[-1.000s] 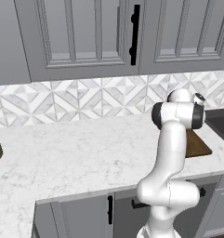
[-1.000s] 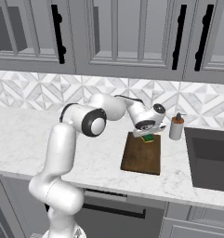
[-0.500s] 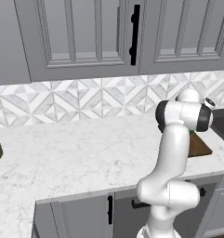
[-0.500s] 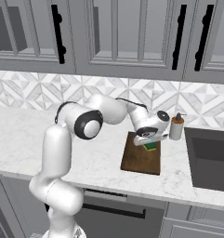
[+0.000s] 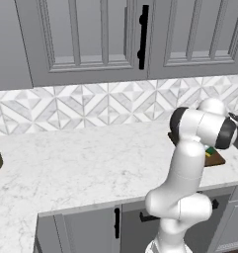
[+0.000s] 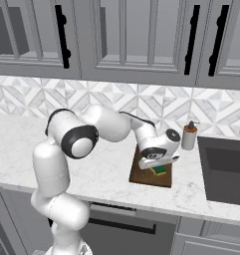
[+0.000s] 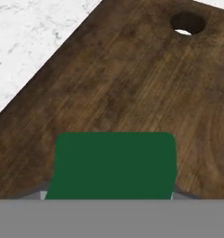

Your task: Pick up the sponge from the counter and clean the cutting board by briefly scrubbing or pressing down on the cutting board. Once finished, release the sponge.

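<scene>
The dark green-topped sponge (image 7: 114, 165) sits at the bottom of the hand view, pressed low over the dark brown cutting board (image 7: 132, 83). From the right base, my gripper (image 6: 159, 165) is shut on the sponge (image 6: 160, 171), holding it down on the near right part of the cutting board (image 6: 140, 175). The fingertips are hidden behind the sponge. In the left base view my arm covers most of the board; a corner of the cutting board (image 5: 217, 159) and a bit of the sponge (image 5: 210, 150) peek out. The board lies on the white marble counter (image 6: 106, 174).
A brown-and-white soap bottle (image 6: 189, 136) stands just behind and right of the board, next to the dark sink (image 6: 226, 169). The board has a hanging hole (image 7: 187, 22) at its far end. Grey cabinets with black handles hang above.
The hand has come down and toward the board's near edge with the sponge in it, from above the board to pressing on it. The jaws have narrowed a little.
</scene>
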Available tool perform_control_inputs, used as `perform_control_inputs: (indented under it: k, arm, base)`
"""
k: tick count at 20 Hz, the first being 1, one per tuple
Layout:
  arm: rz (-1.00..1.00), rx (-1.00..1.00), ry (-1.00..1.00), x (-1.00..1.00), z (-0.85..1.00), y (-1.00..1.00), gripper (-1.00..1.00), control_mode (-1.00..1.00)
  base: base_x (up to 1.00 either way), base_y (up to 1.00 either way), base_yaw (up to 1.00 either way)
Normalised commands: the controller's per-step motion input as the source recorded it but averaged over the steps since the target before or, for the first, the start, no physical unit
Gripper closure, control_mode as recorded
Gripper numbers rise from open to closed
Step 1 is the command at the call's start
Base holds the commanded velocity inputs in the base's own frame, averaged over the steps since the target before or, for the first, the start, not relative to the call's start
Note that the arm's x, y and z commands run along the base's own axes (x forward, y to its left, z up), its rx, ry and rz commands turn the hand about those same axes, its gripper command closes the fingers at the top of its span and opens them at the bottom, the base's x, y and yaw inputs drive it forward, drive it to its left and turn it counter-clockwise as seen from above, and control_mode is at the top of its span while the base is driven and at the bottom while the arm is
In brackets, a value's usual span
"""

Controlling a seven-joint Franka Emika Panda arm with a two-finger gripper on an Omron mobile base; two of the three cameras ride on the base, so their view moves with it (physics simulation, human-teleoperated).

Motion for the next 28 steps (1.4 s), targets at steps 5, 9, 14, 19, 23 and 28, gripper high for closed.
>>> perform_control_inputs:
  k: [5,9,14,19,23,28]
  arm:
    - [0.00,0.00,0.11,-0.73,0.00,0.04,1.00,-1.00]
    - [0.00,0.00,0.12,-0.56,0.00,0.00,1.00,-1.00]
    - [0.00,0.00,0.06,0.26,0.06,0.00,1.00,-1.00]
    - [0.00,0.00,0.00,0.98,0.03,0.00,1.00,-1.00]
    - [0.00,0.00,0.00,0.78,0.11,0.02,1.00,-1.00]
    - [0.00,0.00,0.00,0.54,0.16,0.15,1.00,-1.00]
  base:
    - [0.00,0.00,0.00]
    - [0.00,0.00,0.00]
    - [0.00,0.00,0.00]
    - [0.00,0.00,0.00]
    - [0.00,0.00,0.00]
    - [0.00,0.00,0.00]
